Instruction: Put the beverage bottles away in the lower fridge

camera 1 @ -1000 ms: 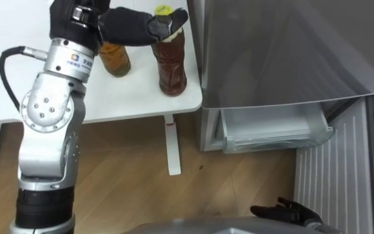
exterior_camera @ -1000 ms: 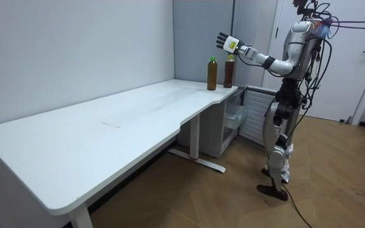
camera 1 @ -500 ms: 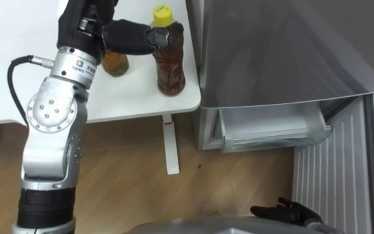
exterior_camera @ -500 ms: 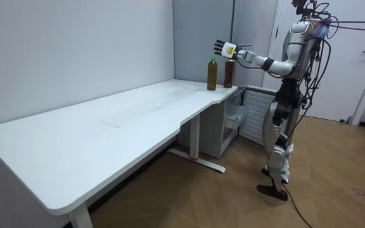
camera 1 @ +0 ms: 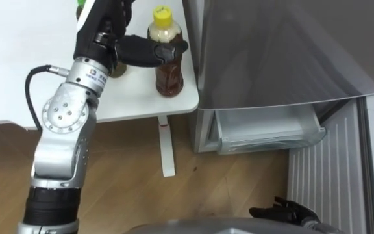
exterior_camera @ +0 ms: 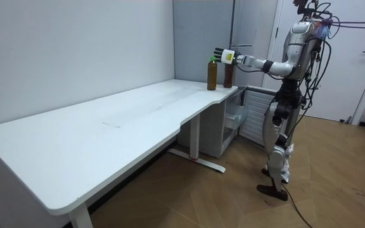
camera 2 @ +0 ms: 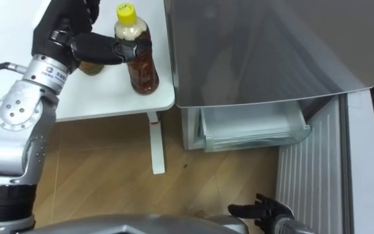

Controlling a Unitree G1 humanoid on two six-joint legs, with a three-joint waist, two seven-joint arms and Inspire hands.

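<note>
Presently on the white table, at its corner beside the tall grey fridge:

1. Clear plastic bottle with a yellow cap. It stands upright and is filled nearly to the neck with dark brown drink.
2. Green-capped bottle of amber drink. It stands upright just beside the first, on the side away from the fridge.
3. Clear plastic fridge drawer. It is pulled out low on the fridge, with the white ribbed door panel swung open beside it.

The left hand is at the yellow-capped bottle, thumb laid straight across its shoulder and fingers extended, not closed round it. A second ago the thumb covered the neck. The hand has since come down, and the cap still shows.

The eye views' top edge cuts off the fingertips. The hand hides most of the green-capped bottle. The right hand hangs low with its fingers loosely spread, partly cut off.
</note>
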